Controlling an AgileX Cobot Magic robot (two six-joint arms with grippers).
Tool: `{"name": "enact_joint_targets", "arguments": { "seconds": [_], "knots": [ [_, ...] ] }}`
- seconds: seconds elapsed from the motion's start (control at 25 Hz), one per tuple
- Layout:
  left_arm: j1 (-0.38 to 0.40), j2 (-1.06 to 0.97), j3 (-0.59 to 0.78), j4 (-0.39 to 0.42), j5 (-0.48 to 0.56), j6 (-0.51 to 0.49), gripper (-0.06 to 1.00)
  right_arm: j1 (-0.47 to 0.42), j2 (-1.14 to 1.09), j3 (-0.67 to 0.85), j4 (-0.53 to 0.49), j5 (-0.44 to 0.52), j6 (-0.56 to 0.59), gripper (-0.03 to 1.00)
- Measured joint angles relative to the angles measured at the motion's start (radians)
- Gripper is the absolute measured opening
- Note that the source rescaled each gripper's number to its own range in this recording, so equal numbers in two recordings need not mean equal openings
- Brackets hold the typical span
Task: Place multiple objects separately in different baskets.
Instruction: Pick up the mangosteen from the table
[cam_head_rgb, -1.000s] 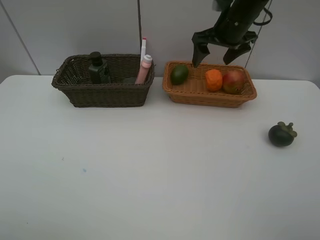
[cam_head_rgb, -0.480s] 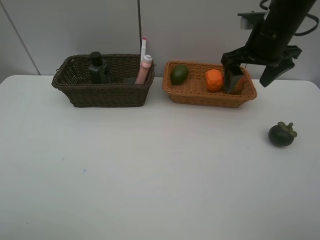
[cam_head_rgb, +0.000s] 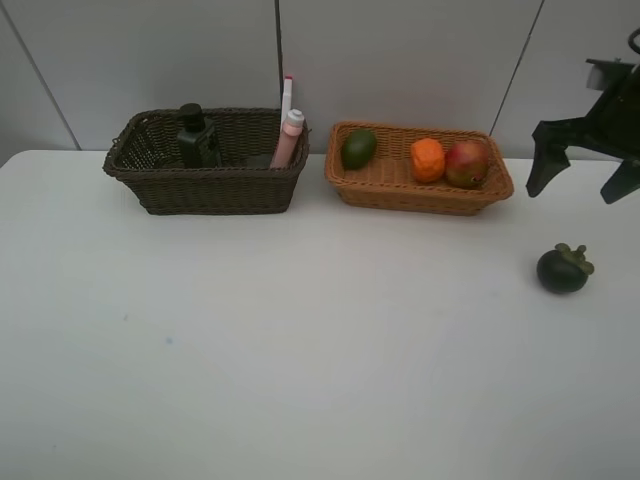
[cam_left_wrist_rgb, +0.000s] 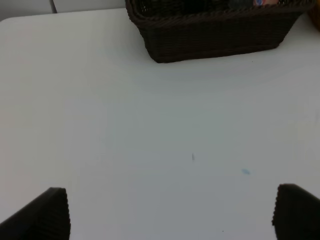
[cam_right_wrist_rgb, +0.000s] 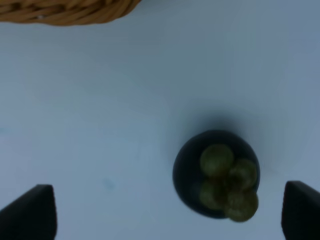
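Right end effector (cam_head_rgb: 584, 176) — wide open, empty — hovers above the mangosteen (cam_head_rgb: 563, 268).

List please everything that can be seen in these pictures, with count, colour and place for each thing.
table: 1, white, under everything.
dark basket: 1, dark brown, back left on the table.
pump bottle: 1, dark green, in the dark basket.
pink bottle: 1, pink, at the right end of the dark basket.
marker: 1, white with pink cap, upright behind the pink bottle.
tan basket: 1, light orange-tan, right of the dark basket.
lime: 1, green, in the tan basket.
orange: 1, orange, in the tan basket.
mango: 1, red-yellow, in the tan basket.
mangosteen: 1, dark, alone on the table at right.
right gripper: 1, black, fingers open above the mangosteen.
left gripper: 1, black, fingers open over bare table.
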Motion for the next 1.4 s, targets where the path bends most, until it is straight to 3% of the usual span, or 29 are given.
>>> {"name": "enact_joint_targets", "arguments": {
  "seconds": [0.28, 0.76, 1.4],
  "knots": [
    [0.000, 0.000, 0.000, 0.000, 0.000, 0.000, 1.00, -0.102, 0.076, 0.028, 0.014, -0.059, -0.037, 1.00],
    [0.000, 0.000, 0.000, 0.000, 0.000, 0.000, 1.00, -0.104, 0.178, 0.043, 0.006, -0.050, -0.041, 1.00],
    [0.000, 0.000, 0.000, 0.000, 0.000, 0.000, 1.00, -0.104, 0.196, 0.206, 0.041, -0.179, -0.058, 1.00]
  ]
}}
